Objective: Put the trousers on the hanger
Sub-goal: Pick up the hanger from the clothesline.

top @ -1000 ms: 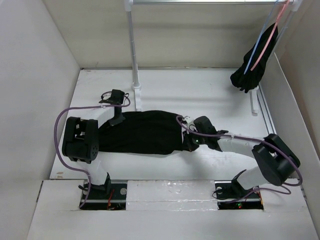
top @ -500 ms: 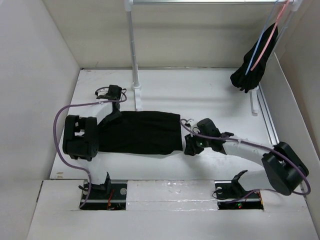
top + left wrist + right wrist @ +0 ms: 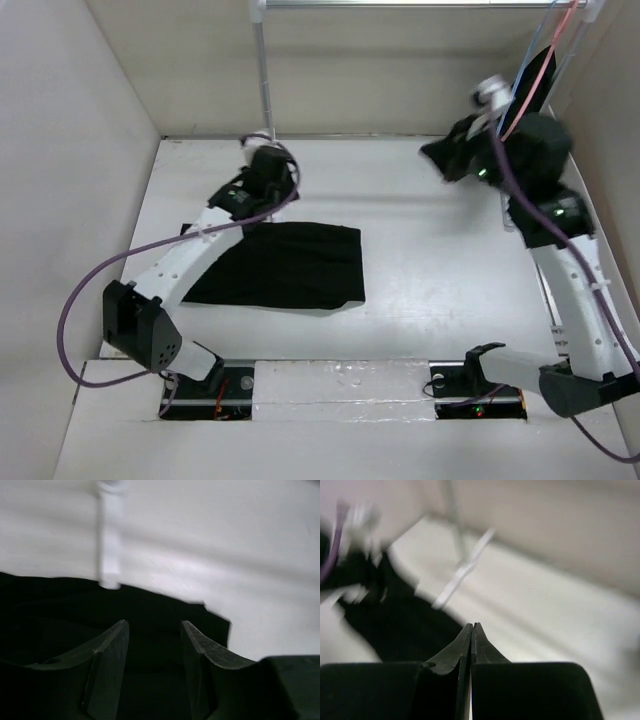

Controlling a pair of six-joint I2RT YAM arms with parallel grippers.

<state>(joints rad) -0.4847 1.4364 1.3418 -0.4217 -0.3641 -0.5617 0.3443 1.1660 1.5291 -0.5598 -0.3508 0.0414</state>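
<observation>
The large black fabric trousers [image 3: 280,265] now lie released, folded flat on the white desk [image 3: 430,260]. The left claw [image 3: 152,630] has lifted away, parted and empty. The right claw [image 3: 471,627], pressed together, has swung up toward the thin light-blue hanger [image 3: 539,40], likely fetching it.

White table [image 3: 430,250], upright white pole [image 3: 263,75] at back, small black garment [image 3: 538,72] hanging far right, pink hanger [image 3: 567,18].

you can see the trousers [image 3: 280,265] are soft black cloth, dull and matt. the table [image 3: 420,250] under them looks smooth, white and hard. the left gripper [image 3: 154,626] has dark fingers [image 3: 107,662] with a dull finish.
</observation>
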